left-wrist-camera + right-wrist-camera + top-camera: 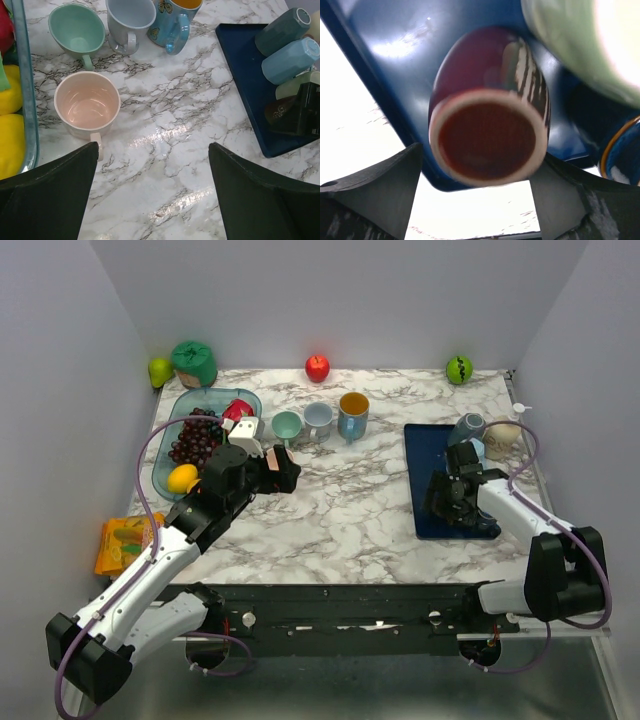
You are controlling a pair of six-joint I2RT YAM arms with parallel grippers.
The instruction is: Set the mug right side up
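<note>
Right gripper [479, 157] is straddling a maroon mug [487, 135] over the blue tray [385, 75], grip unclear; left gripper [152, 147] is hovering, jaws released, well left of it.

The overhead view is evenly and softly lit from above, sharp throughout, with faint shadows on the grey-veined white marble tabletop [340, 510]. In the left wrist view the focus is crisp, and streaks of glare cross the marble at centre and lower centre. The right wrist view is soft and blurred: the maroon glazed mug with a cream rim [487, 135] is out of focus, the tabletop at left is blown out white, and a highlight sits on the glossy dark blue tray [395, 45].
</note>
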